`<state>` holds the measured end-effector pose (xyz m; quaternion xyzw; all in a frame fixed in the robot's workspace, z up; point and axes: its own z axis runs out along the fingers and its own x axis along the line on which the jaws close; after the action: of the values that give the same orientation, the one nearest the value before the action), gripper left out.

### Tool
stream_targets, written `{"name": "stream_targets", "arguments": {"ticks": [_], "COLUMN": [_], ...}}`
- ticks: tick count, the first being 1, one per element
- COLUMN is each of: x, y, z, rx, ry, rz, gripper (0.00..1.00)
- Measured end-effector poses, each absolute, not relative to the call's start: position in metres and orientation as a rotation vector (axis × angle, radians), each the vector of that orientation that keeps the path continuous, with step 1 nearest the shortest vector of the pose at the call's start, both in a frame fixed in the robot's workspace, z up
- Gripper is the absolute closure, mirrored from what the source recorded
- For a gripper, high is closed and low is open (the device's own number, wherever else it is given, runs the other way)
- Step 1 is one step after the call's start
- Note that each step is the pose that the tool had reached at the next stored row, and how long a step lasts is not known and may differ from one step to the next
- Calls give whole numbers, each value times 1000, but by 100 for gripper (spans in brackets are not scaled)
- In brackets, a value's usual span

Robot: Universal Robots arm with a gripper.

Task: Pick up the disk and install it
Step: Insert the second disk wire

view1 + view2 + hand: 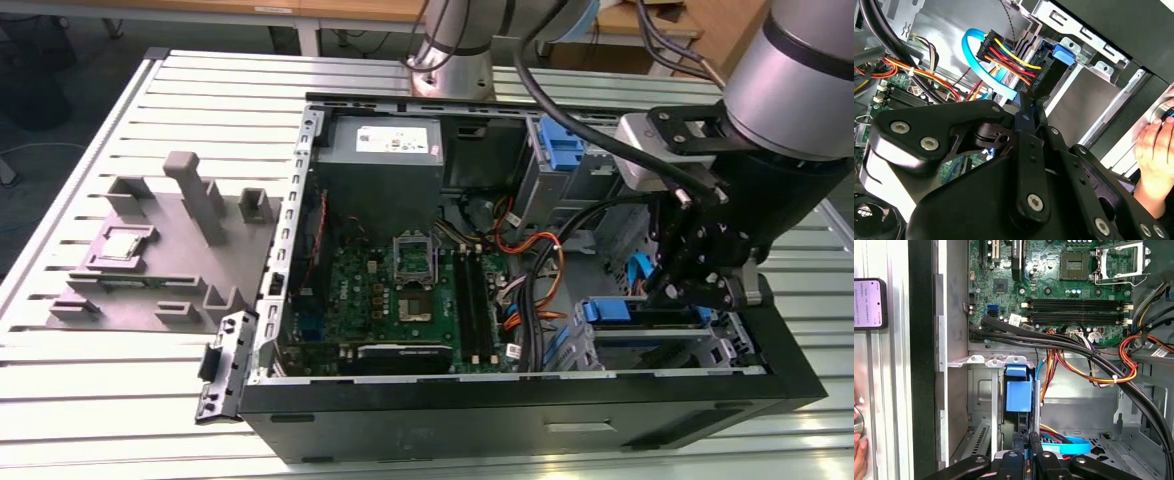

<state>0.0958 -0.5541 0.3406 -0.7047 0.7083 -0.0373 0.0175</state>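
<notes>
Gripper [1026, 452] fingers together, clamped on the disk's [1018, 396] blue carrier edge, bay at six o'clock. Disk likely rigid, dense, shock-sensitive; hold the frame.

Green motherboard [1054, 285], blue drive carrier [1018, 392], black claw [1026, 440], orange-yellow-red cables [1009, 57], grey slatted table [120, 390]
</notes>
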Motion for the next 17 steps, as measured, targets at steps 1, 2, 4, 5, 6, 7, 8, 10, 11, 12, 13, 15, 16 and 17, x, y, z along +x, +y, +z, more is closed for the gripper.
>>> {"name": "stream_targets", "arguments": {"ticks": [1, 2, 4, 5, 6, 7, 8, 10, 11, 12, 13, 15, 16, 17], "x": [96, 96, 96, 96, 96, 96, 96, 96, 96, 96, 96, 96, 96, 96], "y": [-554, -554, -554, -554, -554, -554, -554, -554, -554, -554, -554, -554, -554, -554], "z": [340, 340, 339, 338, 338, 337, 337, 336, 336, 335, 335, 335, 335, 335], "rx": [-2189, -2190, -2189, -2189, -2188, -2186, -2183, -2179, -2178, -2178, -2177, -2175, -2174, -2174], "ry": [2201, 2201, 2201, 2201, 2202, 2204, 2207, 2211, 2211, 2211, 2210, 2208, 2208, 2207], "rz": [-116, -116, -116, -116, -116, -115, -115, -115, -114, -113, -111, -107, -106, -104], "gripper": [84, 84, 84, 84, 84, 84, 84, 84, 84, 84, 84, 84, 84, 84]}}
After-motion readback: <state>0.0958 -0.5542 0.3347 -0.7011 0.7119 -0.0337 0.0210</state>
